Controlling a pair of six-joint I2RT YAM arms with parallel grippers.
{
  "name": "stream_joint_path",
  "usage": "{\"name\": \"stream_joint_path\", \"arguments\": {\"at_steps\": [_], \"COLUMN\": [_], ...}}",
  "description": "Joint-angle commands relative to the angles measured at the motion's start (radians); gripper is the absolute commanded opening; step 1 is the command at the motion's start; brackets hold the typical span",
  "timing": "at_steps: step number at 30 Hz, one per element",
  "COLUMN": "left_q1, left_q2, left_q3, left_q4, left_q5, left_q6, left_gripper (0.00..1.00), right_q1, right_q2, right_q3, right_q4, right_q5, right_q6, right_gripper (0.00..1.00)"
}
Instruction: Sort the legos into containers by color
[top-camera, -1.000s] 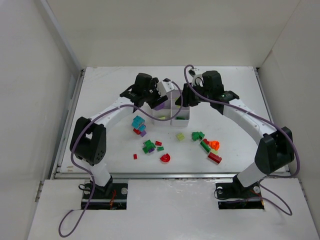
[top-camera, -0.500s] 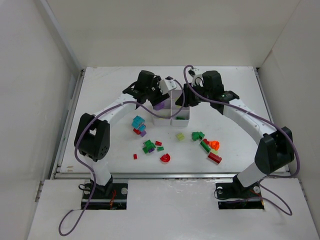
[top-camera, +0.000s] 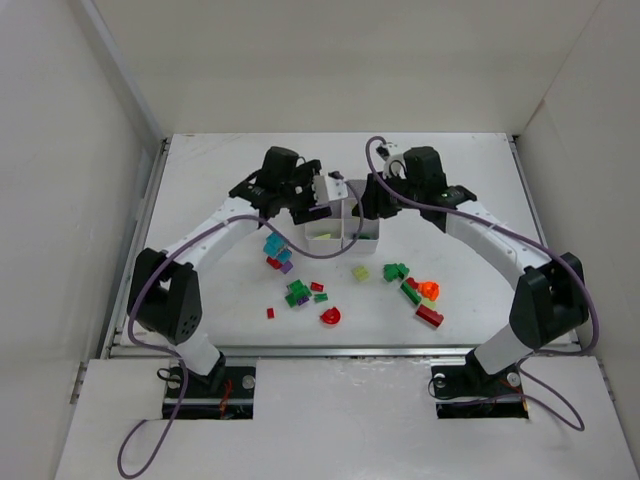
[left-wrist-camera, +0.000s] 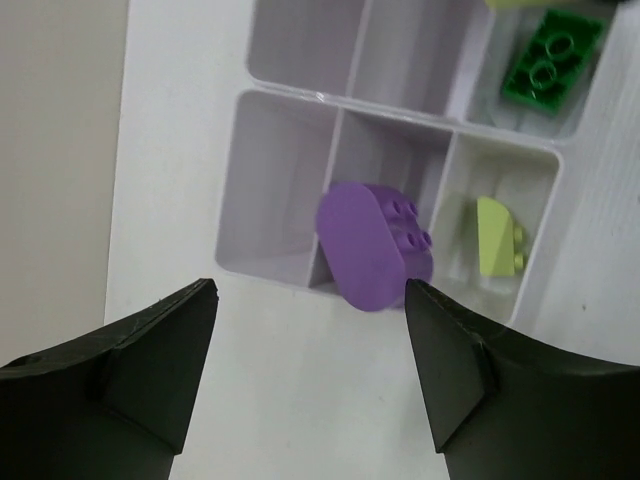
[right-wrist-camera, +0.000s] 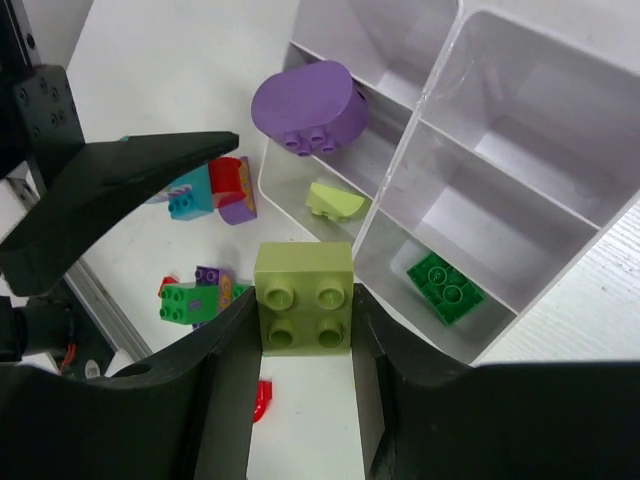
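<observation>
no readable text, labels, numbers anywhere

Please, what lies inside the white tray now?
In the tray, a green brick lies in one end compartment and a yellow-green wedge in the one beside it. A purple piece stands tilted at the next compartment's wall. The purple piece covers the floor under it.

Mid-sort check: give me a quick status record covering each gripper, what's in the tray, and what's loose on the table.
left gripper: open, empty, above the tray's edge
purple brick: free of the fingers, tilted at a compartment wall
right gripper: shut on a yellow-green brick, near the tray
tray: green brick and yellow-green slope piece, in separate compartments
loose bricks: red, green, cyan, orange and others, scattered on the table between the tray and the arm bases
</observation>
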Motion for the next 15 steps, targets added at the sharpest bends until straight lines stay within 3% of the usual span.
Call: {"name": "stream_joint_path", "arguments": {"at_steps": [1,10,15], "left_q1": [0.003,-0.038,-0.048], "left_q2": [-0.04,-0.052,-0.011], "left_q3": [-0.091,-0.224,-0.211], "left_q4": [0.004,0.203,0.244], "left_q5": [-0.013,-0.114,-0.149], "left_q6": [0.141,0.152,0.122], "left_gripper": [0.73,0.72,0.68], "right_q1": [0.011,-0.008,-0.017], "right_q2": [-0.053,-0.082,-0.082], "right_q3": [-0.022,-0.053,-0.062], "right_q4": [0.031,0.031,0.04], "right_q5": [-0.005,-0.005,-0.005], "right_q6": [-0.016,-0.016,-0.016], "right_gripper": [0.0,0.0,0.0]}}
